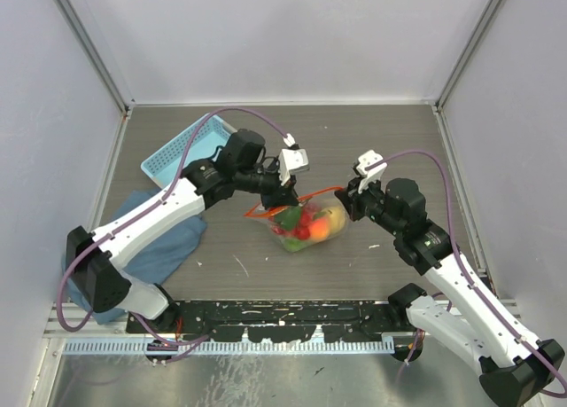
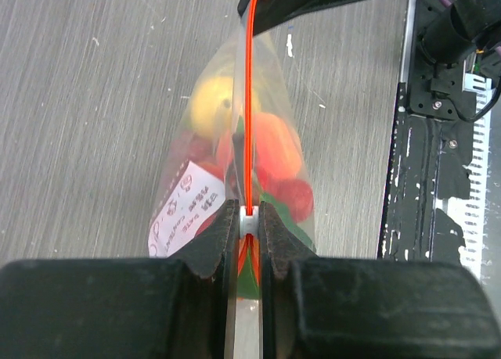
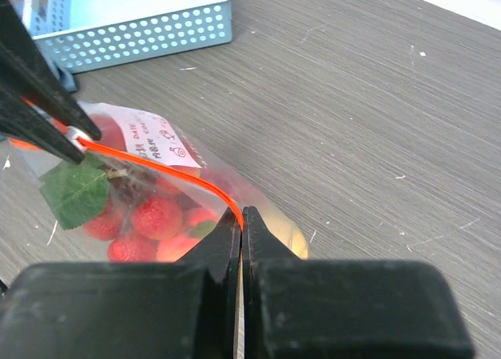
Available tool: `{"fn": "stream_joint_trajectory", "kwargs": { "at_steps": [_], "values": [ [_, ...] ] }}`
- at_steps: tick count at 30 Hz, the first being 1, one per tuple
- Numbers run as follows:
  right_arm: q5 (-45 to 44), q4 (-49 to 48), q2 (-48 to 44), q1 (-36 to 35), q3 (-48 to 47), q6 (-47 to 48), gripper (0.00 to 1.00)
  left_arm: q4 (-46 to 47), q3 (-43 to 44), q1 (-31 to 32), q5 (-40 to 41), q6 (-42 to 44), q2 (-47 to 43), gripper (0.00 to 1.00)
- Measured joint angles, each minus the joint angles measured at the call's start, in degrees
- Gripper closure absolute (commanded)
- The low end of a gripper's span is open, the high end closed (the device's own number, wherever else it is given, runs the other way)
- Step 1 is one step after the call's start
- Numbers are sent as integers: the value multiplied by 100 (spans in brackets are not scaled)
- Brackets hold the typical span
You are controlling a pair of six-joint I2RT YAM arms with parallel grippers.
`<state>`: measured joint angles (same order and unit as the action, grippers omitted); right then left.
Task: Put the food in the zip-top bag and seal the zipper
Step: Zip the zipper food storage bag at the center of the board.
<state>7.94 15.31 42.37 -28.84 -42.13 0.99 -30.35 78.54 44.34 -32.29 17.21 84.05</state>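
Red-orange and thin, the zipper runs in a taut line along the mouth of the clear, crinkly zip-top bag, which sits near the middle of the grey wood-grain surface between the two arms. The left pincer is clamped partway along that strip, with a small pale piece caught between its tips. The right pincer is pressed together on the strip further along.

The food is inside the bag: an orange fruit, a yellow one, red berries and a green leaf. A white label on the bag's side carries red print too small to read. A light blue perforated basket stands beyond the bag, and a blue cloth lies by the left arm.
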Motion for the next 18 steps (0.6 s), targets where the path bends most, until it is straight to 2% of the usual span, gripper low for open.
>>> {"fn": "stream_joint_trajectory", "kwargs": {
  "at_steps": [10,18],
  "values": [
    [-739,48,0,-9,0,-229,99,66,-409,-87,756,-577,-306,100],
    [-1187,52,70,11,-2,-354,99,-278,-579,-87,1493,-1174,-649,100]
  ]
}}
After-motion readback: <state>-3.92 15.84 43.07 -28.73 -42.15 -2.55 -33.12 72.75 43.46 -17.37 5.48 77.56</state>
